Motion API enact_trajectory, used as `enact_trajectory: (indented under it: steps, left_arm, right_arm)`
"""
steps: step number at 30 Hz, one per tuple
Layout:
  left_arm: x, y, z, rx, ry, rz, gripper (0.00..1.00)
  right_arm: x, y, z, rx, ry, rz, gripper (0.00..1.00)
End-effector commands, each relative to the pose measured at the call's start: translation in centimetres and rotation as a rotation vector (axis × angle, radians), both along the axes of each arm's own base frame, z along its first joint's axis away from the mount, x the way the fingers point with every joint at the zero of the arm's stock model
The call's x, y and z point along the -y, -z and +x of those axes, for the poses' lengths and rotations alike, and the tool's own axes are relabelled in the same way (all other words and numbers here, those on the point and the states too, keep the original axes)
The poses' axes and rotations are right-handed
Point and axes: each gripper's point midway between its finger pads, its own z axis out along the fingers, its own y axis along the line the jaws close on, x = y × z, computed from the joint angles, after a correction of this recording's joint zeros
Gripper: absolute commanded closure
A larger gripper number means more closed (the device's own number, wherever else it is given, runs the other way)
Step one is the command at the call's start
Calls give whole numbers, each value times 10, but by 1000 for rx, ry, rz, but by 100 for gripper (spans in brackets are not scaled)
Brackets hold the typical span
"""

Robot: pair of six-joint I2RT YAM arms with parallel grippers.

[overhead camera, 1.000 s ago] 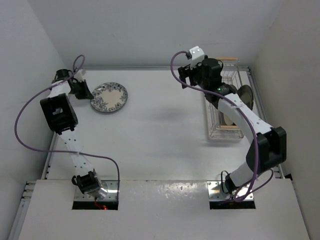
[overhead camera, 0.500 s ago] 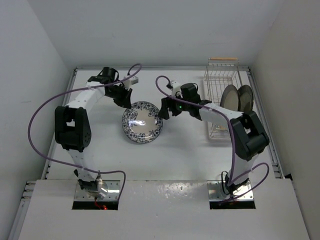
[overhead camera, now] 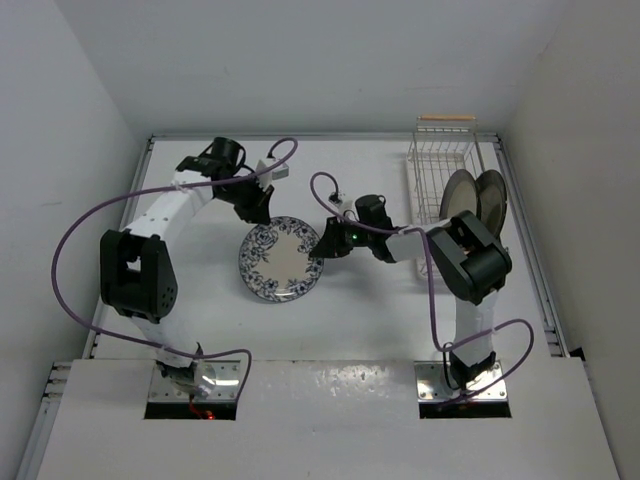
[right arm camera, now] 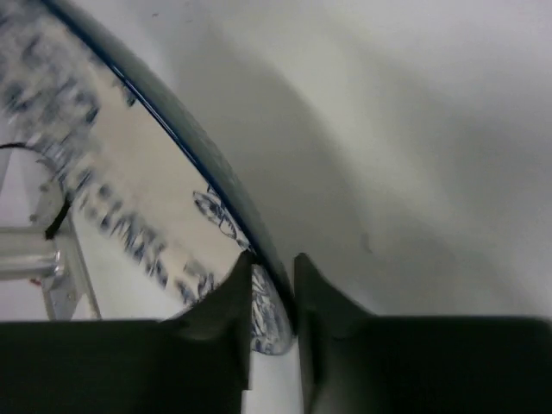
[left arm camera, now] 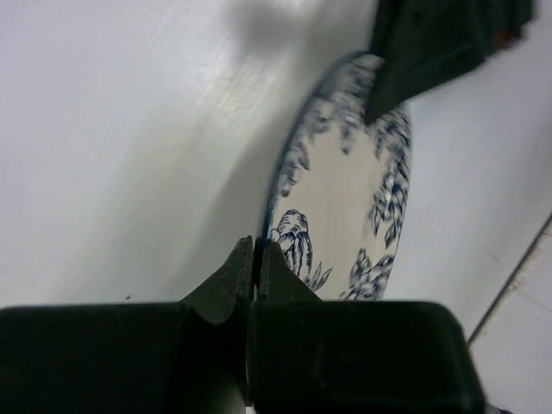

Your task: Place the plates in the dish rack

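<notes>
The blue floral plate (overhead camera: 282, 259) sits mid-table. The left gripper (overhead camera: 262, 212) is pinching its far-left rim and the right gripper (overhead camera: 322, 243) is clamped on its right rim. The dish rack (overhead camera: 440, 165) stands far right. It holds a standing cream plate (overhead camera: 458, 197) and, just beside it, a second standing plate (overhead camera: 492, 200).

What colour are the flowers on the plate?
Blue, on a white plate; clearest in the left wrist view.
</notes>
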Motion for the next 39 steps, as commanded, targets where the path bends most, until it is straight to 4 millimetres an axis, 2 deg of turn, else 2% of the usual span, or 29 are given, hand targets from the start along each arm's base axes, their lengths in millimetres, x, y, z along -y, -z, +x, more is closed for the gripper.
enact_trajectory:
  steps: [1,2,3,4,5,6,7,8,9,10,12,13,14,15,17,18,19,20,21,22,23,24,25,27,29,30,34,37,39]
  left_arm:
    - [11,-36,-1,69,29,-83,100]
    - [8,-38,2,64,-9,-68,100]
    - [2,-39,12,72,-52,-57,100]
    - [-2,-41,17,78,-88,-42,100]
    - [-17,-40,32,80,-187,-6,99]
    - [-26,-39,38,77,-235,14,94]
    - [-34,-37,46,69,-280,32,80]
    - [-48,-46,56,81,-351,32,74]
    - [-59,-44,62,81,-393,52,70]
    - [-65,-48,65,85,-417,45,59]
    - [-86,-59,74,97,-496,34,50]
    - [-94,-62,77,103,-526,35,45]
    - [-109,-73,80,121,-574,23,44]
    - [-117,-73,81,121,-592,24,42]
    - [-131,-81,82,133,-635,14,42]
    - [-140,-85,82,139,-670,18,42]
    - [-156,-88,82,153,-713,38,42]
    - [-162,-82,80,137,-740,49,42]
    - [-170,-85,79,148,-760,57,42]
    - [-178,-76,75,119,-787,60,42]
    - [-182,-76,72,118,-798,61,42]
    - [-187,-76,72,118,-809,62,42]
    - [-192,-71,69,100,-817,52,42]
    - [-195,-66,67,83,-821,43,42]
    - [-197,-59,63,57,-826,37,42]
    - [-203,-62,61,66,-840,35,42]
    - [-211,-60,58,53,-853,11,42]
    - [-213,-57,56,42,-856,3,42]
    - [-211,-58,56,40,-851,-4,42]
  right_arm:
    - [-17,-37,4,91,-3,132,95]
    - [-16,-42,4,105,4,134,100]
    - [-14,-60,6,145,12,151,100]
    - [-9,-57,5,144,38,126,100]
    - [-7,-63,7,183,35,116,100]
    - [-2,-74,10,208,61,105,100]
    - [3,-83,13,236,86,83,100]
    - [8,-94,15,264,99,67,100]
    - [13,-101,22,283,135,53,100]
    - [21,-114,29,317,181,31,100]
    - [36,-134,41,358,254,0,100]
    - [40,-159,43,414,275,11,100]
    - [56,-162,54,424,345,-42,100]
    - [61,-169,57,441,369,-55,100]
    - [79,-203,63,536,432,-88,100]
    - [91,-208,67,550,485,-125,100]
    - [102,-222,67,595,523,-155,100]
    - [113,-244,69,659,559,-171,100]
    - [128,-259,69,692,618,-196,100]
    - [140,-274,71,741,667,-238,100]
    - [152,-293,69,797,702,-264,100]
    - [174,-307,66,827,780,-336,100]
    - [184,-322,62,856,816,-351,100]
    - [212,-336,54,896,888,-465,100]
    - [228,-347,45,914,931,-510,100]
    - [249,-356,38,929,1012,-584,100]
    - [295,-358,17,914,1163,-777,100]
    - [314,-357,8,884,1239,-869,100]
    - [317,-351,7,869,1254,-870,100]
